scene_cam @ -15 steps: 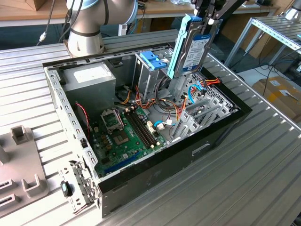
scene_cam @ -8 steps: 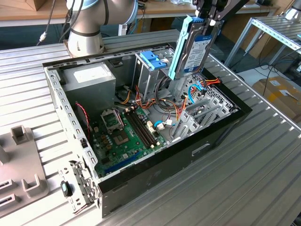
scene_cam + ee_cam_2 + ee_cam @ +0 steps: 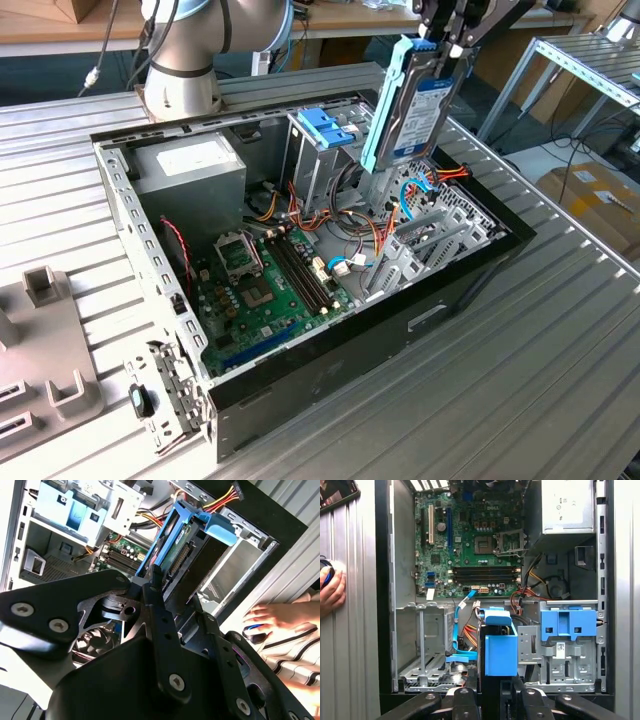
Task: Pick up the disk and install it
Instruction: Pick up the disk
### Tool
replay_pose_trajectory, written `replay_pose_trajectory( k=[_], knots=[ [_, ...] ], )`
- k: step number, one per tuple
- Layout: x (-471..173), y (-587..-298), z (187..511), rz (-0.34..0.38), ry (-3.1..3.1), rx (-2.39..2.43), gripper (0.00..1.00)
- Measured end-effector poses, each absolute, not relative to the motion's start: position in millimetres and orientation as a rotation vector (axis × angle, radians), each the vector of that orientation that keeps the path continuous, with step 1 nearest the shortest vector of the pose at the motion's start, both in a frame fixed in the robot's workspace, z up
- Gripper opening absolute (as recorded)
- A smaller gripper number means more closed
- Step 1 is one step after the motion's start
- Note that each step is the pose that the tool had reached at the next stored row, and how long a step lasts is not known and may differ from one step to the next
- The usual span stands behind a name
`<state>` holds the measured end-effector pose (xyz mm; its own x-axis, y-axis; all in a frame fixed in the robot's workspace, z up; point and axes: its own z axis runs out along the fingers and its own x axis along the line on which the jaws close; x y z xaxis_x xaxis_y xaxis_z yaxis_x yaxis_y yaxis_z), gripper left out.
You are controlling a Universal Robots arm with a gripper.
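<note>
Holds the disk (image 3: pixel 415 105) upright in the air, pinched at its upper end by the gripper (image 3: pixel 450 40), with fingers (image 3: pixel 155 592) drawn narrow onto the light-blue rail frame. Hangs it above the open computer case (image 3: pixel 400 330), over the end at the exterior view's right, clear of everything inside, white-and-blue label turned toward the exterior camera. Looks straight down along the disk's edge (image 3: pixel 500 650) in the first wrist view, with a bare metal drive cage (image 3: pixel 427 645) just to one side and a blue plastic bracket (image 3: pixel 568 622) on its own metal mount to the other. Further in the case: green motherboard (image 3: pixel 265 285), red, yellow and blue cables beside it, and a grey metal box (image 3: pixel 190 165) with a white label in the far corner. Outside the case, on the ribbed metal bench (image 3: pixel 520 380): a person's hand (image 3: pixel 330 592), resting on a small blue-and-black object.
</note>
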<state>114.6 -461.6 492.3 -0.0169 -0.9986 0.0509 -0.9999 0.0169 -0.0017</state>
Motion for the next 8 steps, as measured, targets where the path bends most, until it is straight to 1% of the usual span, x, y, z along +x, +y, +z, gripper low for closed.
replay_pose_trajectory(
  k=[8],
  knots=[
    [114.6,-469.4,492.4,0.057,-2.215,2.178,0.35]
  ],
)
